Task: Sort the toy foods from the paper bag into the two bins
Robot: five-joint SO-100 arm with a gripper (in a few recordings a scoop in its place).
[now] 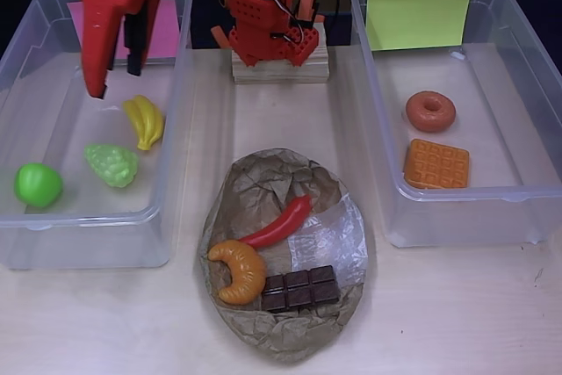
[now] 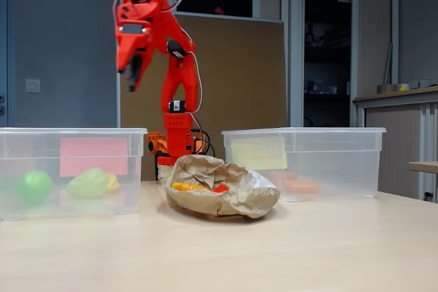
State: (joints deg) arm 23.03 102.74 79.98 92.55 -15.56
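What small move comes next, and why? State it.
Probably swing the gripper, empty above the pink-sheet bin, toward the paper bag and down onto the red chili: chili, croissant and chocolate bar lie unsorted there.

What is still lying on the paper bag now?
On the paper bag lie a red chili, an orange croissant and a dark chocolate bar. Whether anything hides under its crumpled folds cannot be seen.

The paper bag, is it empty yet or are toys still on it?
Not empty. The paper bag holds a red chili, an orange croissant and a chocolate bar.
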